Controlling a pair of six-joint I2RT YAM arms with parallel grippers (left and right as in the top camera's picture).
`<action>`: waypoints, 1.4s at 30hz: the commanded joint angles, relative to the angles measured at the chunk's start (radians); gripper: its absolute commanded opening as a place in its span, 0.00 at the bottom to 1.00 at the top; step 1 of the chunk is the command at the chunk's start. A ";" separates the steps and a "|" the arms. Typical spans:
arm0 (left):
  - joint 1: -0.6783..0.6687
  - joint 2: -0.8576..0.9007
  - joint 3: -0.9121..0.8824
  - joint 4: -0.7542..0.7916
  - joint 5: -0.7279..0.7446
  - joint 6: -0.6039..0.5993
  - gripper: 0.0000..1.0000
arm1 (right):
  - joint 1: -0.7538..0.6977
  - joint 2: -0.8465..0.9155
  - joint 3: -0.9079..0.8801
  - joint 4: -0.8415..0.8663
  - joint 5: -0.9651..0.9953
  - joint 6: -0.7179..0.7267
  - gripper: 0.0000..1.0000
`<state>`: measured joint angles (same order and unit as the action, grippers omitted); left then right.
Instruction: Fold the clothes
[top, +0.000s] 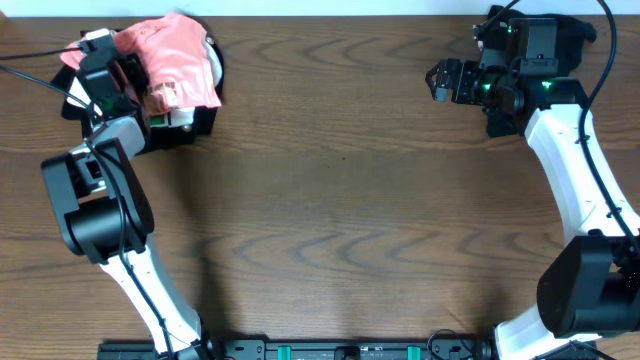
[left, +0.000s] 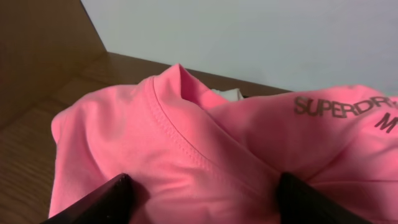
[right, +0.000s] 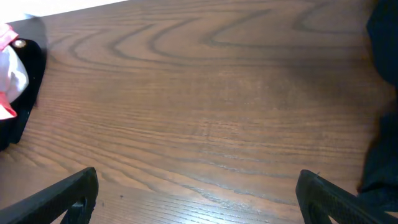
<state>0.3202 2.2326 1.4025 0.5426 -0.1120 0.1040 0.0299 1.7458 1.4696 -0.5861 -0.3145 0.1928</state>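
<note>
A salmon-pink T-shirt lies bunched on top of a black garment at the table's far left. In the left wrist view the pink T-shirt fills the frame, its collar seam running diagonally and dark lettering at the right. My left gripper is pressed into it. Its jaws stand partly open, with cloth bulging between the two black fingers. My right gripper hovers open at the far right over bare wood, holding nothing.
A white cloth shows under the pink shirt in the pile, and the right wrist view catches it at its left edge. A pale wall runs behind the table. Brown wood stretches between the two arms.
</note>
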 joint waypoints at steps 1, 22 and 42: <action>0.011 0.043 -0.011 -0.042 -0.052 0.026 0.77 | 0.011 0.008 -0.010 -0.002 0.004 -0.015 0.99; 0.010 -0.521 -0.011 -0.413 -0.061 -0.069 0.98 | 0.010 -0.021 -0.006 0.134 0.026 -0.105 0.99; -0.115 -0.976 -0.011 -1.004 0.325 -0.398 0.98 | 0.010 -0.507 0.017 -0.130 0.177 -0.340 0.99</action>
<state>0.2260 1.2861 1.3914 -0.4282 0.1005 -0.2150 0.0299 1.2659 1.4738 -0.7010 -0.2008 -0.1219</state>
